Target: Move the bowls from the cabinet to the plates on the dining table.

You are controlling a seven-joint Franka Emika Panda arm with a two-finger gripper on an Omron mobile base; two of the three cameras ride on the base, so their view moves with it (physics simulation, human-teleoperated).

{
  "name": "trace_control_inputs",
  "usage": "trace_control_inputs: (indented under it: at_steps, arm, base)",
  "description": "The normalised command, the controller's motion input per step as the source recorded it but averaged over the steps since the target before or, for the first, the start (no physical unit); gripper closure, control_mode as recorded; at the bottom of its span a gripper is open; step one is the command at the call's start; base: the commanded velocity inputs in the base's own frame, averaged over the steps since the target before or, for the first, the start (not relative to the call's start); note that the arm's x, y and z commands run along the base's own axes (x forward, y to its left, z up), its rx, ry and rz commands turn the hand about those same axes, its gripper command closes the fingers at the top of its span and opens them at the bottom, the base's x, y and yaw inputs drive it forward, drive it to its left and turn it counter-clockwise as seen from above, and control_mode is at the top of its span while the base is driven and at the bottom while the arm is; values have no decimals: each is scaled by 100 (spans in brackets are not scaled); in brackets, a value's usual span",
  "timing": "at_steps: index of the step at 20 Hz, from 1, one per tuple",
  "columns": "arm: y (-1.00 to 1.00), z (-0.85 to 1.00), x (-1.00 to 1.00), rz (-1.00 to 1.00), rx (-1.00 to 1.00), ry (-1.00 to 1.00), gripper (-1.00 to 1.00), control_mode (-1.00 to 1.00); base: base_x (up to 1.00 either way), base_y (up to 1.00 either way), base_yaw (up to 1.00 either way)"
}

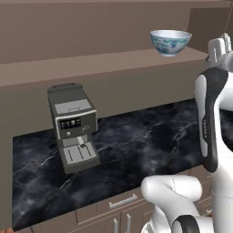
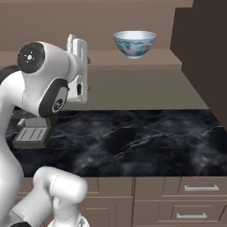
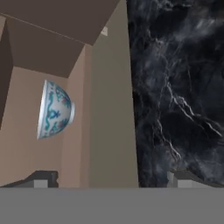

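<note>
At the far left of the left base view a grey coffee machine [image 1: 73,127] stands on the black, white-veined marble tabletop [image 1: 136,145], its back close to the taupe wall. In the right base view the machine's tray [image 2: 30,136] shows behind the robot's white arm [image 2: 44,84]. Below the tabletop's front edge run taupe drawers with short silver handles [image 2: 201,188].

Above the tabletop, the open cabinet's plain brown shelf [image 1: 91,61] carries the white bowl with blue floral pattern [image 1: 170,42], upright near the shelf's right end, with nothing beside it. A dark brown cabinet side [image 2: 204,53] rises just right of the bowl.

The arm rises in front of the tabletop, its hand lifted to shelf height, left of the bowl and apart from it. The hand view is rolled sideways: the bowl [image 3: 54,109] lies ahead with open space between. The tool [image 3: 113,177] has its two dark fingertips [image 3: 43,178] spread wide, holding nothing.
</note>
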Motion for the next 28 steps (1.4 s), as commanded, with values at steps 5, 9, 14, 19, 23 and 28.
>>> trace_control_inputs:
  at_steps: [5,9,14,19,23,28]
  arm:
    - [10,9,3,-20,0,-2,-100,-100]
    - [15,5,8,-19,-1,-6,-100,-100]
    - [14,4,9,-20,-1,-6,-100,-100]
    - [7,4,17,-17,-1,-4,-100,-100]
    - [6,2,23,-15,-2,-2,-100,-100]
    - [7,1,25,-12,-1,-1,-100,-100]
  base:
    - [0,0,0]
    - [0,0,0]
    - [0,0,0]
    - [0,0,0]
    - [0,0,0]
    - [0,0,0]
